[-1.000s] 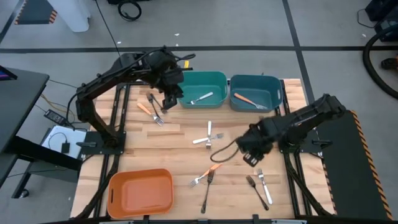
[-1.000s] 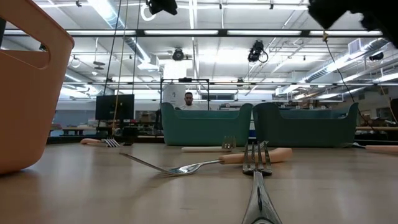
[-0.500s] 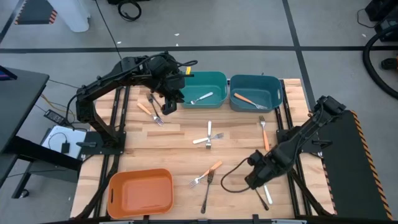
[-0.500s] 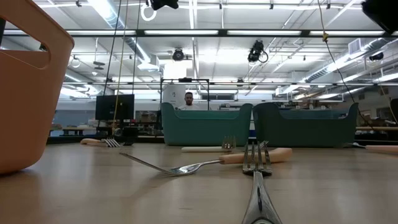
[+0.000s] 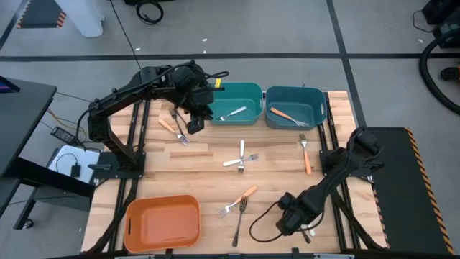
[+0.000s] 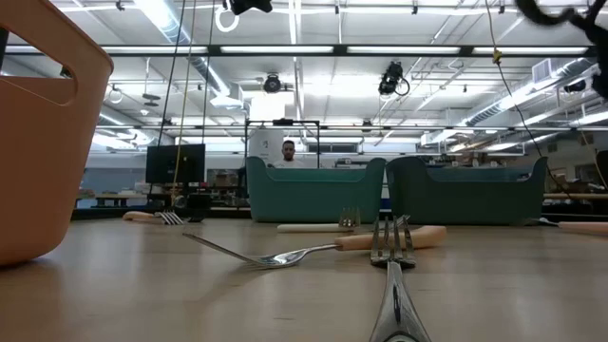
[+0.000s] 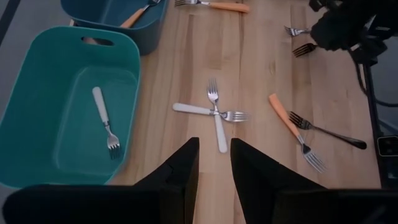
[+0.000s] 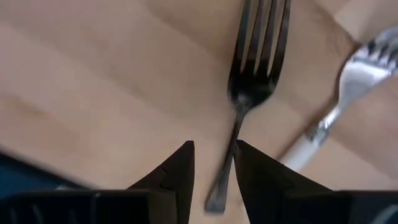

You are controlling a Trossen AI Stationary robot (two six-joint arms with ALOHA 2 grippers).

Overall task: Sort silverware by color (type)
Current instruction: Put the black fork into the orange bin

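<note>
In the high view, my right gripper (image 5: 290,217) is low over the table's near right part. In its wrist view it (image 8: 214,165) is open, and a black fork (image 8: 252,68) lies on the wood with its handle running down between the fingertips. A white-handled fork (image 8: 336,112) lies beside that one. My left gripper (image 5: 192,121) hovers open by the teal bin (image 5: 253,91) and holds nothing (image 7: 214,165). A white fork (image 5: 233,113) lies in the teal bin. An orange fork (image 5: 282,114) lies in the blue bin (image 5: 320,101).
Loose forks lie on the wood: two crossed white ones (image 5: 241,157), an orange one (image 5: 307,153) at the right, an orange (image 5: 244,196) and a black one (image 5: 238,224) at the near middle, and two more (image 5: 174,126) under the left arm. An orange bin (image 5: 162,221) stands near left.
My right arm has swung from the table's middle right toward the near edge and come down over the black and white forks there. That uncovered the orange fork at the right. No fork has moved.
</note>
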